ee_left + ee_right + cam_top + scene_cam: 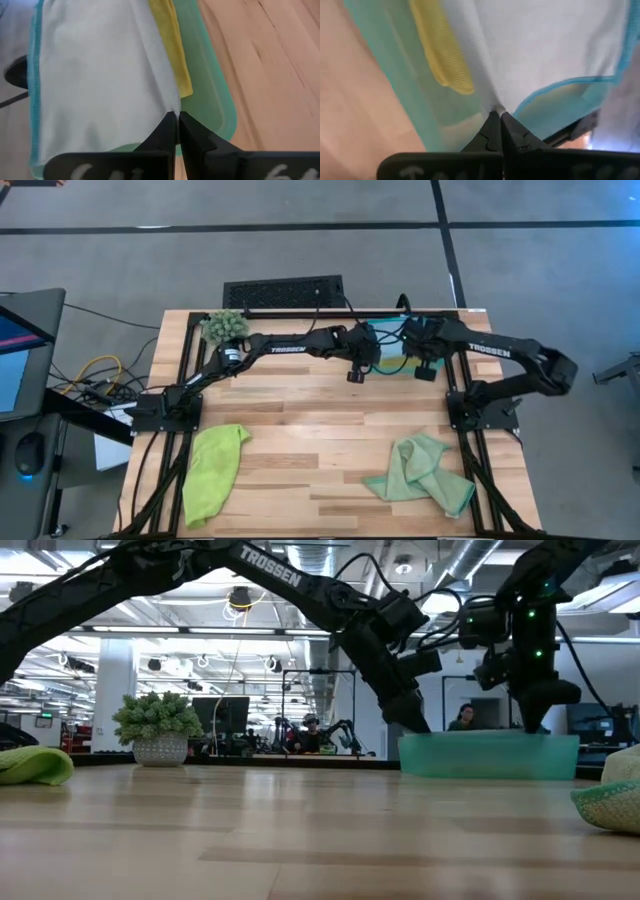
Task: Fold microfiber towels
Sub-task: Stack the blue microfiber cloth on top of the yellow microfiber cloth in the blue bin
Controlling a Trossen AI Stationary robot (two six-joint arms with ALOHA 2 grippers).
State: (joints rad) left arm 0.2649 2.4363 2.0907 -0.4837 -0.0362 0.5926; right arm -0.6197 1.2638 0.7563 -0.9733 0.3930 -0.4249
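A teal tray (393,362) stands at the table's far right. In it a light blue towel (95,75) lies spread over a yellow towel (175,55). My left gripper (176,116) is shut on the light blue towel at the tray's left end. My right gripper (499,115) is shut on it at the tray's right end. A lime green towel (213,472) lies crumpled at the near left. A sage green towel (420,472) lies crumpled at the near right. My left gripper pinches the light blue towel's edge (172,102) between its two fingertips, slanting down from the table's left. The cloth is drawn up into a small peak at the fingers; the rest lies in the tray. My right gripper pinches the towel beside its blue-hemmed corner (496,104) between its fingertips, coming steeply from above. The cloth gathers into creases at the fingers, and the rest lies in the tray over the yellow towel (442,55).
A small spiky green plant (225,327) in a pot stands at the far left corner. Bare wood stretches across the table's middle and between the two green towels. In the low view the tray's wall (490,755) hides both grippers' fingertips.
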